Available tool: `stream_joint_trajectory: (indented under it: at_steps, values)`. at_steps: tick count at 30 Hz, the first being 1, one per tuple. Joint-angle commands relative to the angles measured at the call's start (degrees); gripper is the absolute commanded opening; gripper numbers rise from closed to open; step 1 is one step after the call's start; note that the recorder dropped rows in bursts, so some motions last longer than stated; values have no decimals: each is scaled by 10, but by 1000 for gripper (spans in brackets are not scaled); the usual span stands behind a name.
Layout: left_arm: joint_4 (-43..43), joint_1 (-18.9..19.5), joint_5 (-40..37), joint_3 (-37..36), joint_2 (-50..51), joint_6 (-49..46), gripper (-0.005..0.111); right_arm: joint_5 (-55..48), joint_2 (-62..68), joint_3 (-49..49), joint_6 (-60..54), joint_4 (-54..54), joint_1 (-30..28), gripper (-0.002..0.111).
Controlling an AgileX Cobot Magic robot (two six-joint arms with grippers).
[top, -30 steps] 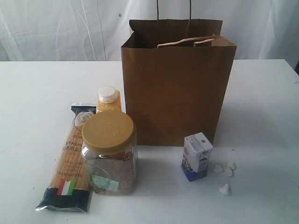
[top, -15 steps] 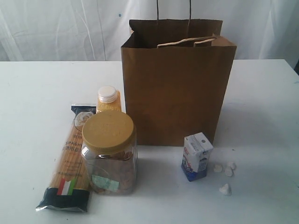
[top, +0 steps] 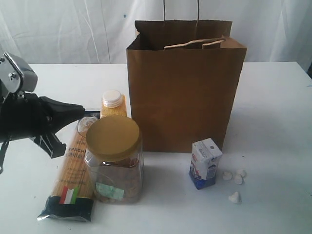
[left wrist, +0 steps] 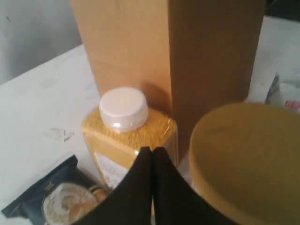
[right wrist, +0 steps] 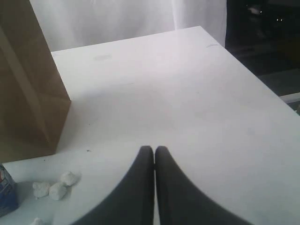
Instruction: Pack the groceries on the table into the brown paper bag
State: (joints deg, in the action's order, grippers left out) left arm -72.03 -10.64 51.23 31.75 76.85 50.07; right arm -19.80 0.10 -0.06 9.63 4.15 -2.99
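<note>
Groceries (top: 113, 141): where do they sit? (MK)

Four in view, all on the white worktop (top: 273, 122) in front of the brown paper bag (top: 185, 92), which stands upright with its mouth open. The spaghetti packet (top: 70, 165) lies flat on the left. The gold-lidded clear jar (top: 114, 175) is just beside it. The yellow-grain bottle with white cap (top: 113, 103) stands behind the jar, near the bag's corner. The small white-blue carton (top: 205, 163) is to the right, apart from the rest, with a few white lumps (top: 235, 180) near it. No pouch or can seen. (JT)

Fingers? (MK)

Left fingers (left wrist: 138, 183) are pressed together and hold nothing; the tips are above the packet's top end and point at the bottle. Right fingers (right wrist: 138, 187) are likewise closed and empty, over bare worktop, with the lumps and the carton's corner off to one side. (JT)

Handling? (MK)

Judgement only.
- Bottle: rigid, full of grain, probably moderately heavy. Take it across the body below the cap.
- Jar: widest and likely heaviest, and its smooth clear walls may slip. The lid looks too broad to pinch, so grip across the flatter sides if the fingers span them.
- Spaghetti: long and brittle in a slick film wrapper. Take it mid-length and stand it on end in the bag.
- Carton: light and crushable. Use a gentle pinch across the narrow faces.

Either pair must open before any grasp. (JT)
</note>
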Motion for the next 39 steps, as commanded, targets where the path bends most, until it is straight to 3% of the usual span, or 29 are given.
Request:
stream_joint_trajectory:
  at_steps: [1, 4, 10, 14, 22, 31, 34, 36, 39]
  values:
    - [-31, -3, -62, 5, 6, 16, 0, 2, -1, 1, -6, 3, -3, 0]
    - [-95, -8, -17, 0, 24, 60, 0, 2, -1, 1, -6, 3, -3, 0]
    - [-187, -59, -8, 0, 51, 152, 0, 2, -1, 1, -6, 2, -3, 0]
    - [-246, -102, 49, 0, 54, 158, 0, 2, -1, 1, -6, 2, -3, 0]
    - [-279, -101, -60, 17, 51, 154, 0, 2, -1, 1, -6, 2, -3, 0]
    - [-279, -101, -64, 29, 51, 156, 2, 2, -1, 1, -6, 3, -3, 0]
    - [-279, -101, -76, 21, 51, 159, 21, 2, -1, 1, -6, 3, -3, 0]
    - [-279, -101, -93, 9, 51, 159, 42, 2, -1, 1, -6, 3, -3, 0]
    - [-279, -101, -132, -4, 51, 156, 86, 2, -1, 1, -6, 3, -3, 0]
